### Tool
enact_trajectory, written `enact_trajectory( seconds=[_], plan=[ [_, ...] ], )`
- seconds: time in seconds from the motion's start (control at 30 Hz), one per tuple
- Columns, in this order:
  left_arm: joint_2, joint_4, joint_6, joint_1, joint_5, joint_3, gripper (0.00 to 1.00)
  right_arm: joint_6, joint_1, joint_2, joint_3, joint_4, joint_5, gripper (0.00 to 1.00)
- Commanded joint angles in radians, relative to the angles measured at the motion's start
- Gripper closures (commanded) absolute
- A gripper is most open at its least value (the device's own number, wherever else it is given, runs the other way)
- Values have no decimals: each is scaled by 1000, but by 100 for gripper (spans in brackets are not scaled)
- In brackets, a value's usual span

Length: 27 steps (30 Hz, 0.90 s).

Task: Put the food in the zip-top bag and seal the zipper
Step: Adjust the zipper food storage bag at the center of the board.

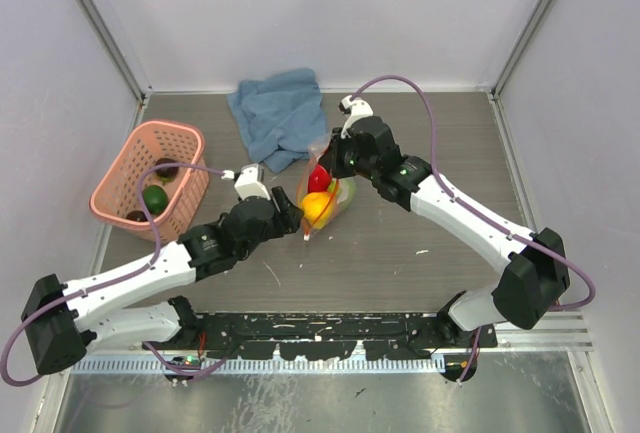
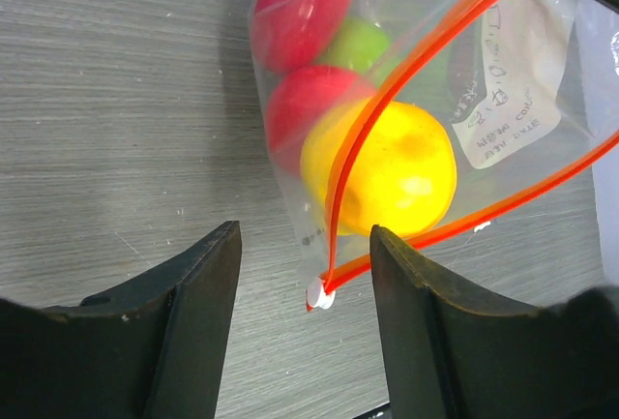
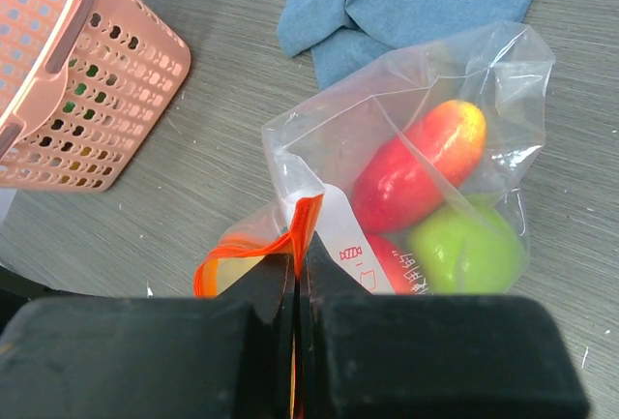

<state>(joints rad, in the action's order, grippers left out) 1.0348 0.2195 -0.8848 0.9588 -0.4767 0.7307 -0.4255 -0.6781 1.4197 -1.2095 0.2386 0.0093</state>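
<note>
Pinching the zipper (image 3: 306, 218) in our closed right gripper (image 3: 298, 262), we are straddling its white end piece (image 2: 317, 293), bottom centre, with the open left gripper (image 2: 305, 245), the strip running upper right.

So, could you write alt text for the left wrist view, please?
The left pincer stands open over a table, its fingers flanking the white end piece of the orange zipper on a clear bag holding yellow, red and green toy fruits.

A grey wood-grain table (image 1: 400, 253) sits in the middle — pale, evenly lit walls (image 1: 300, 13) at nine, twelve and three o'clock, metal posts (image 1: 100, 23) at the corners; a ribbed metal rail (image 1: 575, 325) runs along six o'clock.
</note>
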Motion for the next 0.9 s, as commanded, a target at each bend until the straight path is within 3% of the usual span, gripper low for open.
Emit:
enact_trajectory(
  seconds=[0.0,0.17,0.6,0.73,0.87],
  plan=[
    [9,-8,-29,-9,52,6,44,-3,6,-45,-2,-59,-2,99],
    [16,17,-34,-8,87,-1,46,-4,9,-45,4,-73,-8,99],
    [144,-33,-63,-8,197,16,63,-10,15,-50,18,-92,-10,99],
    [141,-18,-38,-8,184,40,76,-9,19,-50,20,-91,-8,99],
    [118,14,5,-8,170,81,96,2,29,-51,15,-77,6,99]
  ],
)
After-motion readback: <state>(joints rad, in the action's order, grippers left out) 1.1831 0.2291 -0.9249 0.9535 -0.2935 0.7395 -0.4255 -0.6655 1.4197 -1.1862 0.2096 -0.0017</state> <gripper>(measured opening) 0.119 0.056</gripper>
